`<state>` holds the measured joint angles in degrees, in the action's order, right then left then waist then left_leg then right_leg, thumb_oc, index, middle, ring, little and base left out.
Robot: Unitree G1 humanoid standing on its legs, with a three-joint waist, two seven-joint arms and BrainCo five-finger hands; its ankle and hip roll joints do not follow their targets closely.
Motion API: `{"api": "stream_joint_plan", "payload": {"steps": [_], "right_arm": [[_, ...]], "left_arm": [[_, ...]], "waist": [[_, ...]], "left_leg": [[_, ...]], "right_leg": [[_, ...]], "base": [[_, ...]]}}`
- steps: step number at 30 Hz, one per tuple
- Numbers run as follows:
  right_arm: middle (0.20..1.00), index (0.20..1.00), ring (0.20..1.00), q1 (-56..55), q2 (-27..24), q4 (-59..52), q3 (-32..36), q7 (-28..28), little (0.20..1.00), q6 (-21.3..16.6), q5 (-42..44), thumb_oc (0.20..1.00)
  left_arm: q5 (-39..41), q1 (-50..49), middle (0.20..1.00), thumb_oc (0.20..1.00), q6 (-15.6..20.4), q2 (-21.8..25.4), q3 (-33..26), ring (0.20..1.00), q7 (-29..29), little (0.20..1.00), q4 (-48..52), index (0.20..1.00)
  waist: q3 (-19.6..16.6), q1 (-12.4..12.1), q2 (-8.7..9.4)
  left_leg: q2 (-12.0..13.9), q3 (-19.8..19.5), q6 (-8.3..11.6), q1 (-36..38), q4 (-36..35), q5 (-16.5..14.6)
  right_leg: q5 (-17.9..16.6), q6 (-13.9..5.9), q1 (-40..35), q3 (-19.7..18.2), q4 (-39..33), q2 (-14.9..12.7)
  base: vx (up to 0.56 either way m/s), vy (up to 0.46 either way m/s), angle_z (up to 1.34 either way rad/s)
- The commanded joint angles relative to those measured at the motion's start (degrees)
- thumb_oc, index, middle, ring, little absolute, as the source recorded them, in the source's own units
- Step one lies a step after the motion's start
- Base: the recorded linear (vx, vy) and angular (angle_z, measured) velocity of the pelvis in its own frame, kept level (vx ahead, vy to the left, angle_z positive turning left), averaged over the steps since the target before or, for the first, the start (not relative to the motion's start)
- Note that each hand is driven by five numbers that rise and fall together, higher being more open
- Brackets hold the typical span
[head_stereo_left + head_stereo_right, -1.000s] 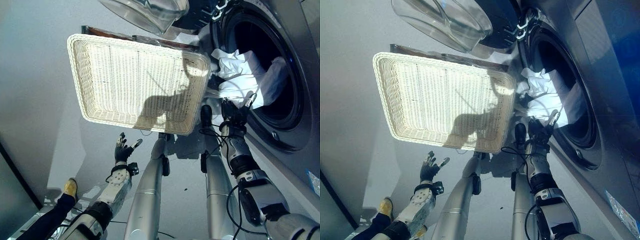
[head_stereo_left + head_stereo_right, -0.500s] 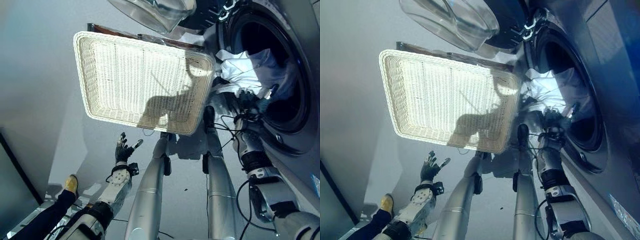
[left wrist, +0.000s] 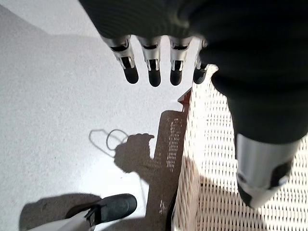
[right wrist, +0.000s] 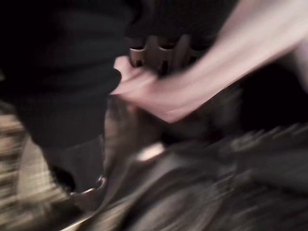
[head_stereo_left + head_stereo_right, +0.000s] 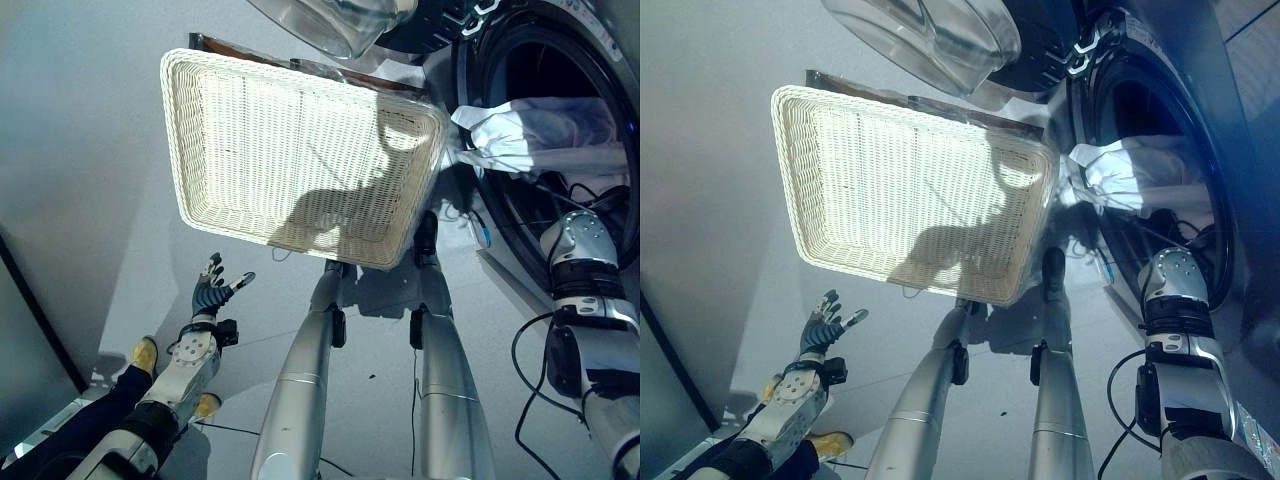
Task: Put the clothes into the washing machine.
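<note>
White clothes (image 5: 520, 132) hang over the lower lip of the washing machine's round drum opening (image 5: 545, 60), partly inside it. My right arm reaches into that opening past the clothes. In the right wrist view my right hand (image 4: 77, 86) has its fingers (image 4: 150, 53) curled on a pale fold of the cloth (image 4: 159, 91), with the dark drum behind. My left hand (image 5: 212, 292) hangs low beside the basket, open with fingers spread and nothing in it; the left wrist view shows its fingers (image 3: 154, 72) straight over the floor.
A white wicker basket (image 5: 178, 130) with nothing in it stands on the floor beside the machine. The machine's glass door (image 5: 330, 20) is swung open beyond the basket. A person's leg and yellow shoe (image 5: 145, 352) are near my left arm.
My right hand has gone deeper into the drum, carrying the white clothes further in. My left hand has dropped a little lower and outward. The camera has shifted too.
</note>
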<state>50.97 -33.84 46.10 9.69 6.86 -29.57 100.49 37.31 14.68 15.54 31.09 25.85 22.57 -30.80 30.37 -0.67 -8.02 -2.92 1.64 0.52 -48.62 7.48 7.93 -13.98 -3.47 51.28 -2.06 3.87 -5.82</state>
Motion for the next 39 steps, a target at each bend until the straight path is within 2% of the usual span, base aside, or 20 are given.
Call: {"api": "stream_joint_plan", "payload": {"steps": [1, 2, 3, 5, 7, 13, 15, 18, 19, 25, 27, 30, 31, 33, 34, 35, 37, 39], "right_arm": [[1.000, 1.000, 1.000, -4.52, -7.58, 1.53, -2.46, -1.56, 1.000, 24.17, 7.19, 1.000], [1.000, 1.000, 1.000, -7.73, -4.82, 4.57, -5.06, -4.87, 1.000, 31.42, 7.53, 1.000], [1.000, 1.000, 1.000, -11.72, 0.52, 7.45, -8.18, -12.67, 1.000, 33.83, 6.68, 1.000], [1.000, 1.000, 1.000, -12.20, 3.93, 9.64, -9.50, -16.48, 1.000, 33.58, 7.37, 1.000], [1.000, 1.000, 1.000, -12.67, 5.58, 11.09, -9.43, -17.73, 1.000, 33.04, 6.66, 1.000], [1.000, 1.000, 1.000, -12.43, 10.17, 7.74, -10.73, -17.42, 1.000, 31.40, 6.02, 1.000], [1.000, 1.000, 1.000, -13.41, 11.28, 5.18, -11.44, -17.57, 1.000, 30.17, 6.68, 1.000], [1.000, 1.000, 1.000, -15.82, 13.67, -0.18, -13.28, -17.42, 1.000, 26.53, 7.02, 1.000], [1.000, 1.000, 1.000, -17.78, 15.42, -3.17, -14.26, -17.46, 1.000, 24.13, 6.63, 1.000], [1.000, 1.000, 1.000, -20.63, 18.03, -9.30, -14.80, -18.22, 1.000, 17.00, 7.16, 1.000], [1.000, 1.000, 1.000, -20.43, 17.68, -10.02, -13.99, -18.34, 1.000, 14.41, 6.76, 1.000], [1.000, 1.000, 1.000, -18.19, 15.74, -9.54, -12.34, -16.83, 1.000, 13.57, 3.66, 1.000], [1.000, 1.000, 1.000, -16.45, 14.64, -8.90, -12.07, -12.95, 1.000, 14.70, -0.64, 1.000], [1.000, 1.000, 1.000, -15.33, 13.89, -8.27, -12.14, -9.98, 1.000, 16.12, -3.33, 1.000], [1.000, 1.000, 1.000, -13.84, 12.85, -6.75, -12.62, -4.64, 1.000, 19.35, -7.76, 1.000], [1.000, 1.000, 1.000, -13.11, 12.15, -5.71, -12.97, -2.82, 1.000, 21.05, -9.96, 1.000], [1.000, 1.000, 1.000, -12.36, 10.63, -1.63, -13.63, -1.29, 1.000, 24.84, -13.87, 1.000], [1.000, 1.000, 1.000, -11.40, 9.87, 2.87, -13.82, -2.13, 1.000, 26.93, -16.54, 1.000]], "left_arm": [[0.85, 0.28, 1.000, 1.000, 0.98, -2.09, -1.87, 1.000, 0.44, 1.000, -1.13, 1.000], [0.91, 0.42, 1.000, 1.000, 1.75, -2.53, -0.41, 1.000, 1.06, 1.000, -1.79, 1.000], [0.29, 0.78, 1.000, 1.000, 3.39, -3.93, 1.54, 1.000, 2.08, 1.000, -4.04, 1.000], [-0.89, 1.52, 1.000, 1.000, 4.41, -5.83, 1.81, 1.000, 2.60, 1.000, -6.21, 1.000], [-1.71, 1.30, 1.000, 1.000, 5.20, -7.37, 2.35, 1.000, 3.41, 1.000, -6.99, 1.000], [-3.22, 1.03, 1.000, 1.000, 6.45, -10.19, 2.82, 1.000, 5.19, 1.000, -6.12, 1.000], [-3.32, 0.79, 1.000, 1.000, 6.07, -10.51, 2.76, 1.000, 5.52, 1.000, -5.26, 1.000], [-3.82, 0.15, 1.000, 1.000, 5.50, -10.89, 2.88, 1.000, 6.65, 1.000, -3.91, 1.000], [-4.39, -0.65, 1.000, 1.000, 5.48, -11.41, 2.96, 1.000, 7.34, 1.000, -3.56, 1.000], [-4.42, -1.46, 1.000, 1.000, 5.64, -12.28, 2.48, 1.000, 8.32, 1.000, -3.18, 1.000], [-4.28, -1.66, 1.000, 1.000, 5.51, -12.44, 2.41, 1.000, 8.42, 1.000, -3.28, 1.000], [-4.76, -1.39, 1.000, 1.000, 5.07, -11.98, 2.19, 1.000, 7.78, 1.000, -3.83, 1.000], [-4.64, -0.82, 1.000, 1.000, 4.79, -11.34, 2.03, 1.000, 7.23, 1.000, -4.15, 1.000], [-4.43, -0.34, 1.000, 1.000, 4.65, -10.98, 1.69, 1.000, 6.86, 1.000, -4.29, 1.000], [-3.97, 0.52, 1.000, 1.000, 4.26, -10.52, 1.52, 1.000, 6.61, 1.000, -4.42, 1.000], [-3.78, 0.92, 1.000, 1.000, 4.15, -10.39, 1.49, 1.000, 6.53, 1.000, -4.52, 1.000], [-3.45, 1.42, 1.000, 1.000, 4.09, -9.99, 1.35, 1.000, 5.98, 1.000, -4.97, 1.000], [-3.43, 1.99, 1.000, 1.000, 4.48, -10.10, 1.46, 1.000, 5.63, 1.000, -5.81, 1.000]], "waist": [[-0.58, -0.02, -3.43], [-0.58, -0.29, -3.40], [-0.58, -0.79, -3.26], [-0.58, -1.12, -3.39], [-0.58, -1.07, -3.66], [-0.58, -0.62, -4.85], [-0.58, -0.45, -4.82], [-0.58, -0.12, -4.52], [-0.58, 0.16, -4.25], [-0.58, 0.93, -3.96], [-0.58, 1.04, -3.90], [-0.58, 0.77, -3.74], [-0.58, 0.56, -3.65], [-0.58, 0.44, -3.62], [-0.58, 0.25, -3.49], [-0.58, 0.13, -3.43], [-0.58, -0.18, -3.25], [-0.58, -0.58, -3.25]], "left_leg": [[-1.57, -1.74, 0.86, -0.27, -3.63, 5.70], [-1.30, -1.77, 1.07, -0.43, -3.45, 5.77], [-1.15, -1.93, 1.16, -0.47, -3.10, 5.96], [-1.06, -1.66, 1.24, -0.58, -3.40, 6.26], [-1.14, -1.59, 1.17, 0.30, -3.76, 5.68], [-1.21, -0.91, 1.23, 0.26, -5.52, 6.65], [-1.11, -0.60, 1.29, 0.35, -5.66, 6.73], [-1.08, -0.36, 1.28, 0.47, -5.93, 6.95], [-1.11, -0.34, 1.25, 1.20, -6.23, 6.59], [-0.58, 0.21, 1.32, 0.93, -6.51, 7.30], [-0.53, 0.29, 1.29, 1.13, -6.30, 7.21], [-0.94, -0.18, 1.12, 1.99, -6.45, 6.65], [-1.09, -0.54, 1.18, 1.91, -6.40, 6.66], [-1.01, -0.52, 1.24, 1.22, -6.27, 7.22], [-1.01, -0.65, 1.27, 0.90, -6.16, 7.26], [-0.99, -0.67, 1.27, 0.74, -6.09, 7.30], [-0.99, -0.89, 1.22, 0.63, -6.03, 7.29], [-1.06, -1.23, 1.10, -0.08, -5.64, 7.40]], "right_leg": [[0.85, -1.47, 0.44, 3.62, 4.93, 2.88], [1.09, -1.30, 0.42, 4.02, 5.26, 2.55], [1.77, -0.90, 0.09, 4.80, 6.01, 2.34], [2.10, -0.66, 0.05, 4.99, 6.11, 2.50], [3.09, -0.56, -0.60, 4.73, 6.44, 2.58], [2.56, -0.31, -0.21, 3.39, 5.37, 3.30], [2.45, -0.31, -0.26, 3.41, 5.20, 3.29], [2.08, -0.36, -0.40, 3.34, 4.76, 3.29], [2.68, -0.40, -1.07, 3.26, 4.79, 3.37], [2.19, -0.30, -0.67, 2.68, 4.81, 3.67], [2.14, -0.33, -0.80, 2.57, 4.93, 3.63], [2.41, -0.61, -1.66, 2.78, 4.75, 3.43], [2.25, -0.76, -1.71, 2.96, 4.70, 3.38], [1.52, -0.75, -1.15, 3.07, 4.58, 3.43], [1.32, -0.82, -0.91, 3.26, 4.52, 3.36], [1.18, -0.81, -0.78, 3.40, 4.45, 3.30], [1.24, -0.68, -0.83, 3.72, 4.35, 3.26], [1.13, -0.53, -0.37, 3.89, 4.51, 3.33]], "base": [[0.01, -0.003, 0.05], [0.02, -0.044, 0.04], [0.02, -0.054, 0.04], [0.00, -0.023, 0.04], [0.00, 0.011, -0.03], [-0.03, 0.072, -0.03], [-0.01, 0.050, -0.08], [-0.01, 0.035, -0.05], [-0.01, 0.036, 0.01], [-0.01, 0.049, -0.03], [0.01, 0.021, -0.03], [0.01, -0.054, 0.00], [-0.03, -0.093, 0.00], [-0.03, -0.057, 0.01], [-0.01, -0.042, 0.03], [-0.01, -0.038, 0.03], [0.00, -0.035, 0.00], [0.00, -0.051, 0.00]]}}
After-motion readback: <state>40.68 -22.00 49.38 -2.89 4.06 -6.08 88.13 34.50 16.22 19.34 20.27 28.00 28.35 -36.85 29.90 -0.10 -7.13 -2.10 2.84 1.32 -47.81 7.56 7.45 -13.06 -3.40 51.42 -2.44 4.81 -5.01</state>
